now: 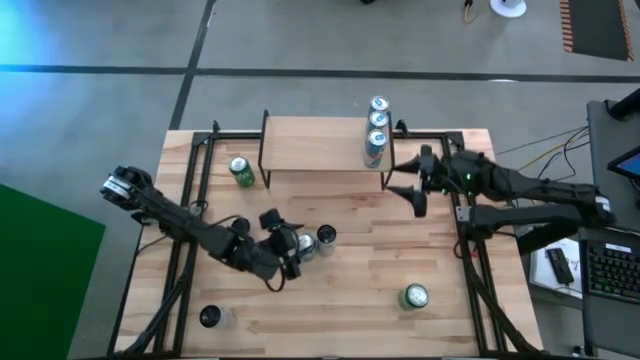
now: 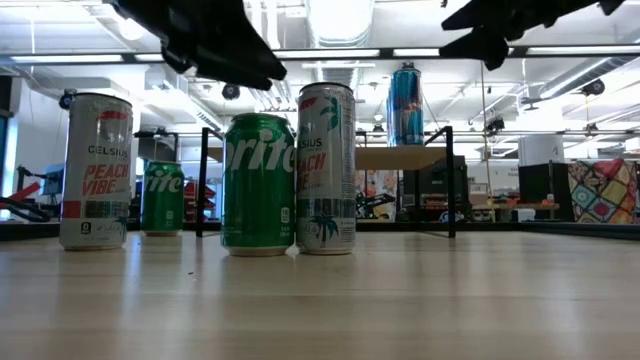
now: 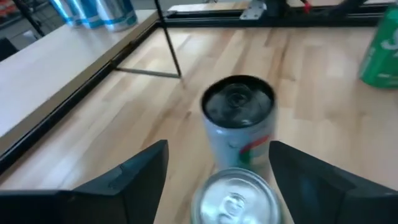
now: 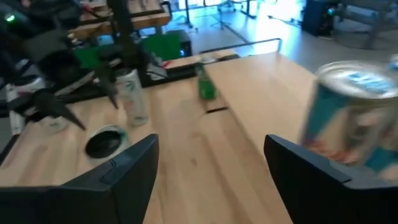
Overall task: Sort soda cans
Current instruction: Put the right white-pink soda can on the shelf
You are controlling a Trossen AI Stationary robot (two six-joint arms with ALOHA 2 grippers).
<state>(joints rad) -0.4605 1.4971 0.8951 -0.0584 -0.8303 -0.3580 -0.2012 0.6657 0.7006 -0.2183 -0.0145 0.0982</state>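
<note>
My left gripper [image 1: 290,243] hangs open over the middle of the table. In the left wrist view [image 3: 217,171] its fingers stand on either side of a silver-topped can [image 3: 235,200], and I see no touch. A second silver-white can [image 3: 238,112] stands just beyond it; the pair also shows in the high view [image 1: 316,241]. Three blue cans [image 1: 377,122] stand on their bases on the wooden shelf [image 1: 310,145]. My right gripper [image 1: 410,188] is open and empty beside the shelf's right end, near the closest blue can [image 4: 351,118].
A green can [image 1: 241,172] stands left of the shelf, another green can [image 1: 415,297] at the near right, and a dark-topped can [image 1: 210,317] at the near left. The shelf's thin black right leg stands close to the right gripper. Bare tabletop lies between the grippers.
</note>
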